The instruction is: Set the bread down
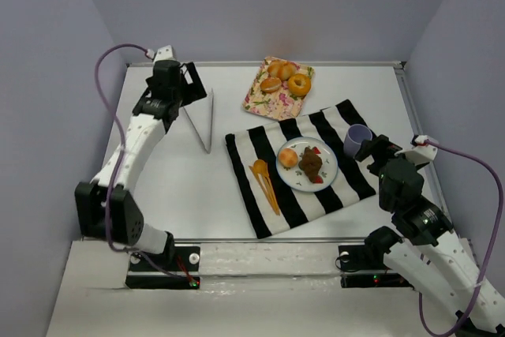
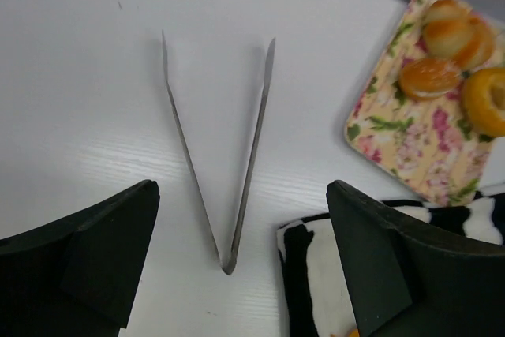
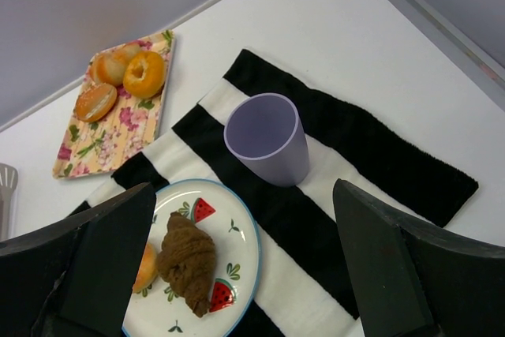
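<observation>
The white table [image 1: 173,187] fills most of the top view, with both arm bases at the bottom edge. The left arm reaches up the left side of the frame. Its gripper [image 2: 242,191] hangs over the upper-left part of the table, the jaws wide apart with nothing between them. The right arm comes in from the lower right. Its gripper [image 3: 245,195] hangs at the right edge of the cloth, its jaws also spread wide and holding nothing.

A black-and-white striped cloth [image 1: 246,171] lies diagonally across the centre-right of the table. Just beyond its upper edge, at top centre, sits a floral tray [image 1: 260,100]. The tray carries a ring-shaped bagel [image 1: 299,84] and two small rolls [image 1: 272,84].

A round plate [image 1: 330,165] with watermelon prints rests on the middle of the cloth. Metal tongs [image 2: 250,155] lie flat on the bare table left of the cloth. They form an open V, and in the left wrist view they sit below the left gripper.

A lilac cup [image 1: 357,140] stands upright on the cloth, just to the upper right of the plate. Orange plastic cutlery [image 1: 264,179] lies on the cloth just left of the plate.

Both pieces of bread are on the plate. The dark brown lumpy piece [image 1: 311,163] lies near the plate's centre. The round golden bun [image 1: 288,157] sits against its left side, by the plate's left rim.
</observation>
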Controlling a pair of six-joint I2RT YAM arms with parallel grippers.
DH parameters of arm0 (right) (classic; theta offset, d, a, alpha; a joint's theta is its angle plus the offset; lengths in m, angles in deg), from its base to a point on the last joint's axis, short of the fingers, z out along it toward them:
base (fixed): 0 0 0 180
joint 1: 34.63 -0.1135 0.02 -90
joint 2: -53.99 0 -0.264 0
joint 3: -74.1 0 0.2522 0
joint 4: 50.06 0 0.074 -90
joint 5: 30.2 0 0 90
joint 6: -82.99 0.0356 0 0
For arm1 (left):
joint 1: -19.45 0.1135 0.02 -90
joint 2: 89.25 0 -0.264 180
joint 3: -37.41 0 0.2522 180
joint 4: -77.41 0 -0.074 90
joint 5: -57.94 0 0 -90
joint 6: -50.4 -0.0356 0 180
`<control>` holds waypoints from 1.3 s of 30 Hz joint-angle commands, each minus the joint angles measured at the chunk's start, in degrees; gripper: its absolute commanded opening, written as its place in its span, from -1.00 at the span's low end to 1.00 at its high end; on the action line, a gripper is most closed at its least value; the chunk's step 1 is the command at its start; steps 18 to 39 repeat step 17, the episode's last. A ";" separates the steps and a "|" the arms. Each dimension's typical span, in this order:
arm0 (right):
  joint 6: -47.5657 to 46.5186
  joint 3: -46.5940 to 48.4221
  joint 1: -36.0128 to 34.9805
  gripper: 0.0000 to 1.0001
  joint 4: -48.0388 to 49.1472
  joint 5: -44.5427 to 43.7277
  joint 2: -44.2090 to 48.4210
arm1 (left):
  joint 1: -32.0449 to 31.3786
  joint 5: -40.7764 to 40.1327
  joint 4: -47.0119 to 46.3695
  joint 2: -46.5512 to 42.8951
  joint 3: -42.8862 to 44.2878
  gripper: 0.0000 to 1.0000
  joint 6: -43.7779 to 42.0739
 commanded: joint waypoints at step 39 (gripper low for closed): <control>1.16 1.61 0.04 1.00 -1.70 1.47 1.11 | -4.36 -7.48 -6.97 -45.28 -32.57 0.98 12.42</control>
